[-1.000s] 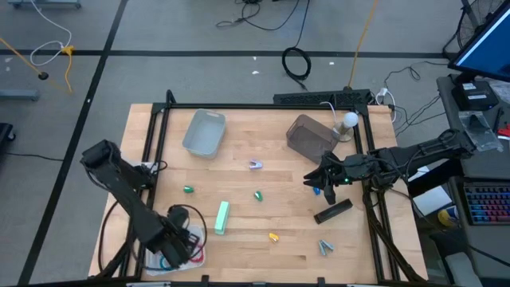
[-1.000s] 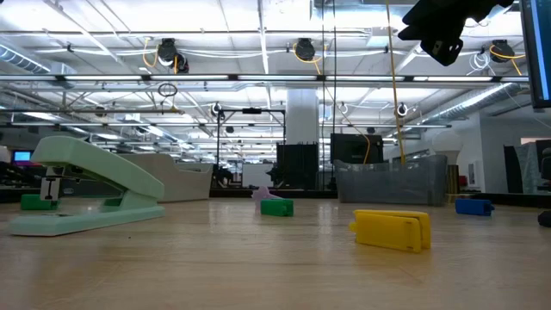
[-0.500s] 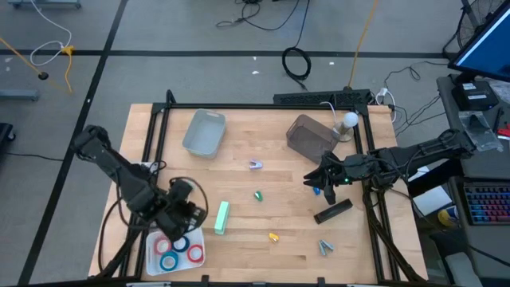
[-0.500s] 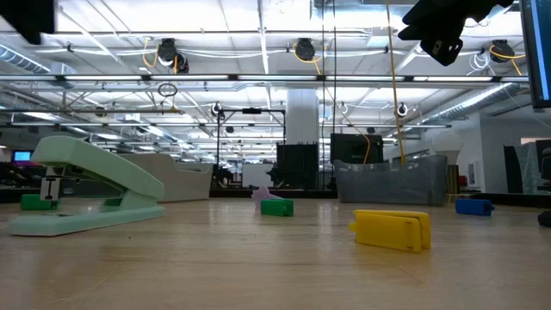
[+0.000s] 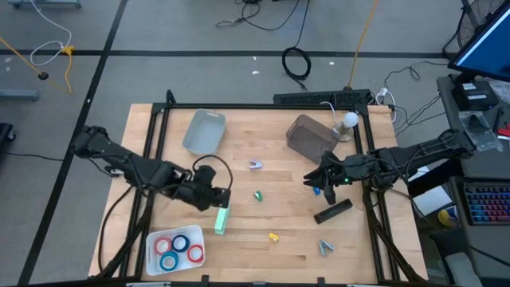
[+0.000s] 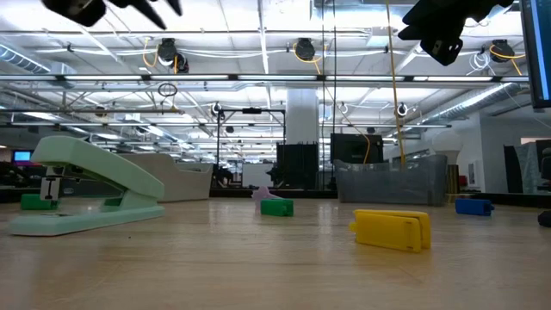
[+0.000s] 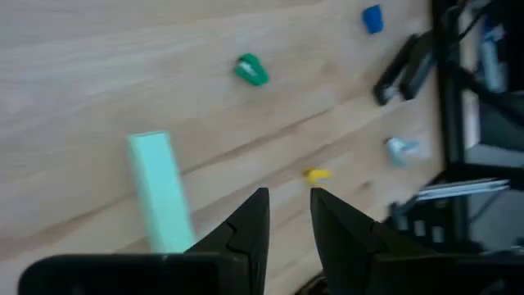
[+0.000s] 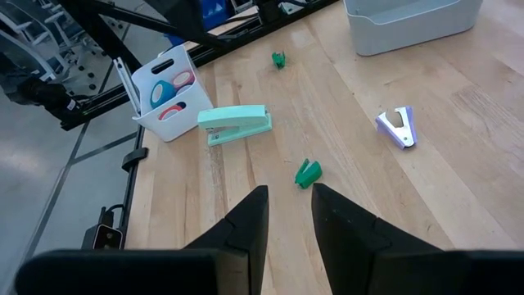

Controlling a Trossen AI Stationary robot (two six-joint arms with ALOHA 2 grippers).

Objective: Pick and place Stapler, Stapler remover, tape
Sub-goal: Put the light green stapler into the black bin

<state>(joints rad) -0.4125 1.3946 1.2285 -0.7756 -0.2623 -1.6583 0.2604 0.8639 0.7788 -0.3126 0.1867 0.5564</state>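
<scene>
The left gripper (image 5: 217,199) has swung away from the white tray (image 5: 151,247), where the tape (image 5: 177,249) now lies at the bench's near left corner. It hovers over the mint stapler (image 5: 221,217), fingers slightly apart and empty, likely the next pick. The right gripper (image 5: 312,181) waits mid-right, fingers slightly apart. Open bench surrounds the stapler.

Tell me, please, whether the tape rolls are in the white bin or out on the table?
In: the red and blue rolls lie inside the white bin.
</scene>
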